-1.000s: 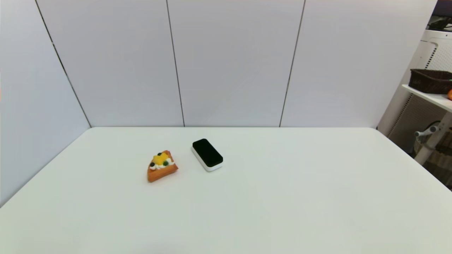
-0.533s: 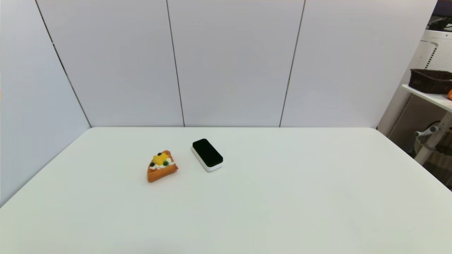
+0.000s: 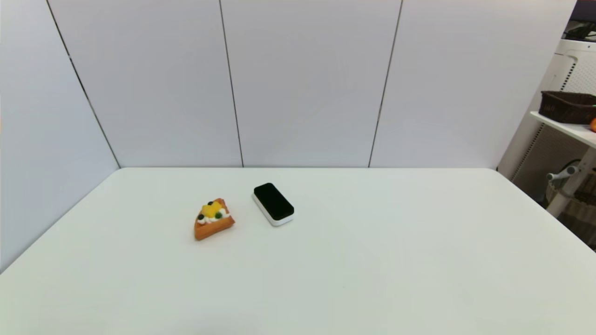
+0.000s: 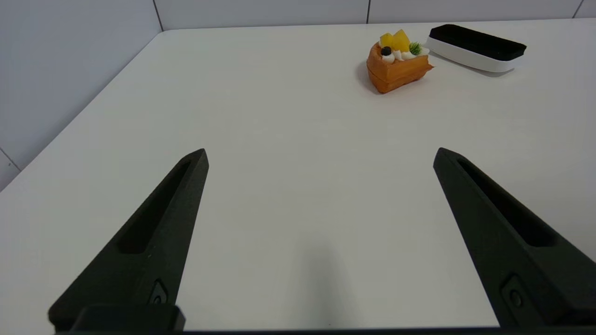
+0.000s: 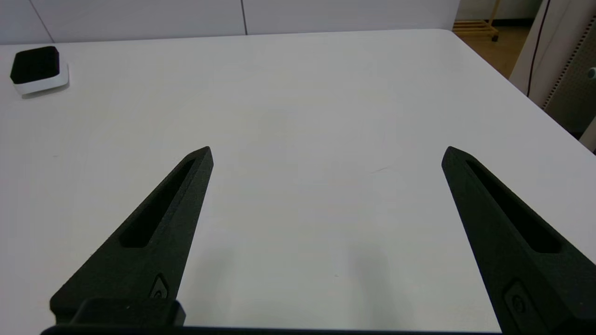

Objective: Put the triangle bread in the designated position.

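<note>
a dark woven basket (image 3: 568, 106) sits on a white shelf (image 3: 565, 128) off the far right corner of the white counter (image 3: 372, 260); its inside cannot be seen from the head view, and an orange object (image 3: 593, 124) shows at the picture's edge just beside it on the shelf.

on the counter, the triangle bread (image 3: 213, 219) rests flat on the robot's left half, topped with yellow fruit chunks, white cream, dark berries and a green bit. just to its right, close by but apart, lies a black-topped white block (image 3: 274, 204).

the left pincer (image 4: 320, 156) hovers low over bare counter with its two black fingers (image 4: 153, 232) spread wide apart and nothing between them. in the left wrist view the triangle bread (image 4: 396, 65) lies well ahead of the fingertips and off toward the robot's right, with the block (image 4: 475, 46) just beyond it, not touching.

the right pincer (image 5: 327, 154) hangs over the bare right half of the counter, its fingers (image 5: 158, 232) likewise spread wide and holding nothing. only the block (image 5: 38, 69) shows in the right wrist view, far off toward the robot's left; the bread lies outside that view. neither arm appears in the head view. pale grey wall panels (image 3: 307, 79) back the counter.
</note>
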Controlling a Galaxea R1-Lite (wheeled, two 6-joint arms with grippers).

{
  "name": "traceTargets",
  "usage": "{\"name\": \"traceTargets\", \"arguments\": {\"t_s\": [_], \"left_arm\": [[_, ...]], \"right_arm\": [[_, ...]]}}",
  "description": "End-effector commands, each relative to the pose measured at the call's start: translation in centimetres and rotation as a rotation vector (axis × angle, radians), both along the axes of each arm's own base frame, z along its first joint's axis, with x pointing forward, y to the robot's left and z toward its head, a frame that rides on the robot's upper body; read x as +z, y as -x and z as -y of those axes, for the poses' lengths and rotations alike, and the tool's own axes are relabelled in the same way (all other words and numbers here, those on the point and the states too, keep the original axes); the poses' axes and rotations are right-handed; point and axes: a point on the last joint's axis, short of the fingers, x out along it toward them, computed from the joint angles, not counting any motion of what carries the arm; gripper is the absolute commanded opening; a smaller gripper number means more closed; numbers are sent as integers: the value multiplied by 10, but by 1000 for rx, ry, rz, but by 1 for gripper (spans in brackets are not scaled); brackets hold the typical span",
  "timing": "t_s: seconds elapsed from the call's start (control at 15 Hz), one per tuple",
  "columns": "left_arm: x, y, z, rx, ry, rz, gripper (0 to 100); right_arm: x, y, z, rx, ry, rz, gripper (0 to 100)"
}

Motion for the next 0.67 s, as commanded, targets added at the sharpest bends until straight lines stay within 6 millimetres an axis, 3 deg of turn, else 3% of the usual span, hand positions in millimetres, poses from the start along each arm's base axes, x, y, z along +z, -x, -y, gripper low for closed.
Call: {"name": "traceTargets", "arguments": {"t_s": [0.07,0.67], "left_arm": [[0,0,0,0,-1,-2,100],[0,0,0,0,-1,-2,100]], "right_arm": [[0,0,0,-1,-1,-2,100],[0,0,0,-1,-1,0,100]]}}
